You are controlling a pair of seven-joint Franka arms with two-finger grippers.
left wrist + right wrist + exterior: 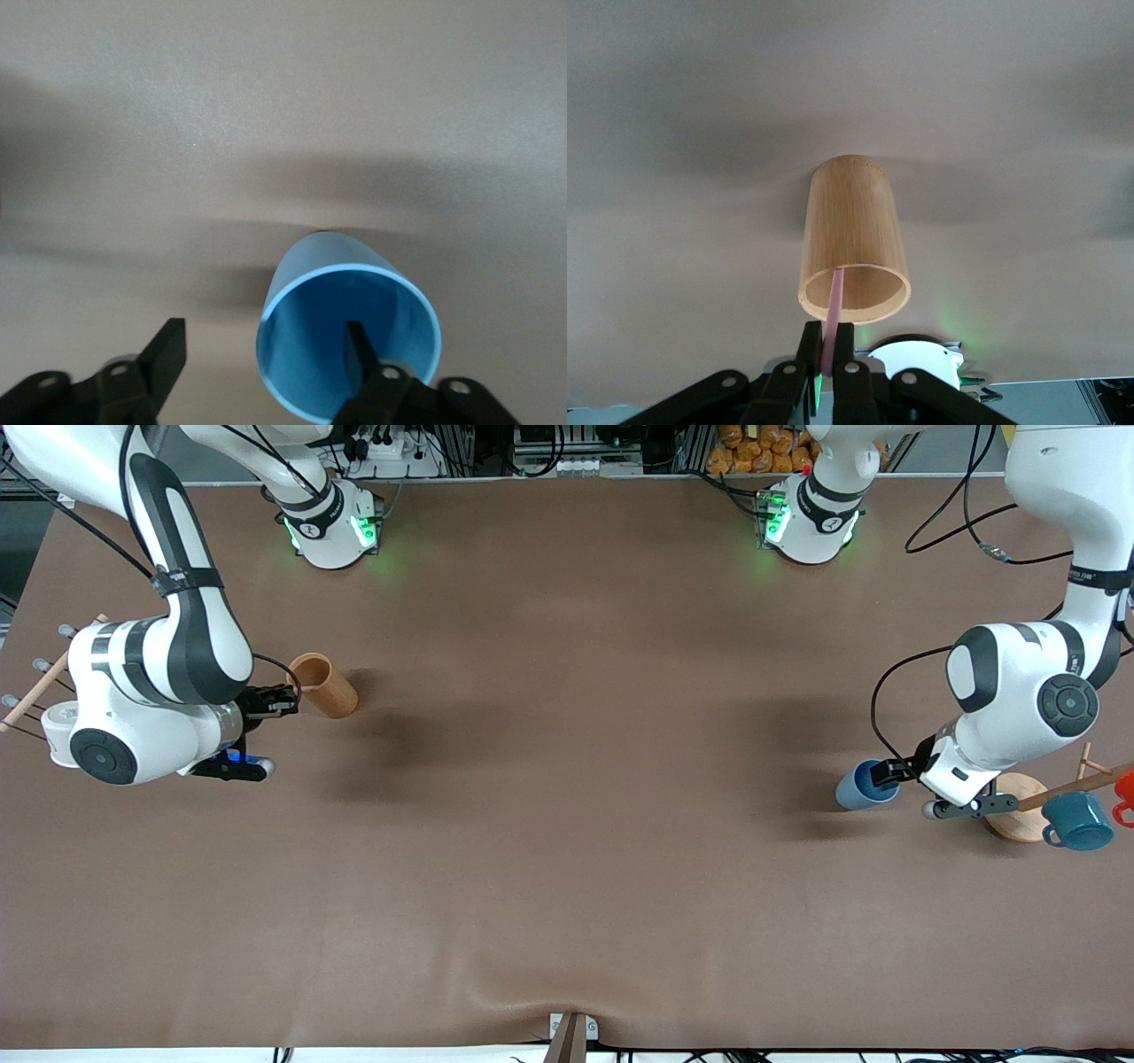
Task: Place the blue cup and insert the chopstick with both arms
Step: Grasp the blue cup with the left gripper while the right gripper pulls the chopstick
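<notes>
The blue cup [861, 786] stands on the table toward the left arm's end. My left gripper [897, 771] is open at its rim. In the left wrist view the cup [306, 292] fills the lower part, and my left gripper [264, 354] straddles its wall, one finger inside and one outside. My right gripper [282, 700] is beside the tan wooden cylinder [324, 685] toward the right arm's end. In the right wrist view my right gripper [828, 341] is shut on the pale-pink chopstick [834, 301], whose other end is inside the cylinder [852, 221].
A wooden rack with a round base [1019, 808] stands beside the blue cup and carries a teal mug [1077, 821] and a red mug [1125, 790]. Another rack with rods [40, 684] and a white cup [53, 724] stands by the right arm's elbow.
</notes>
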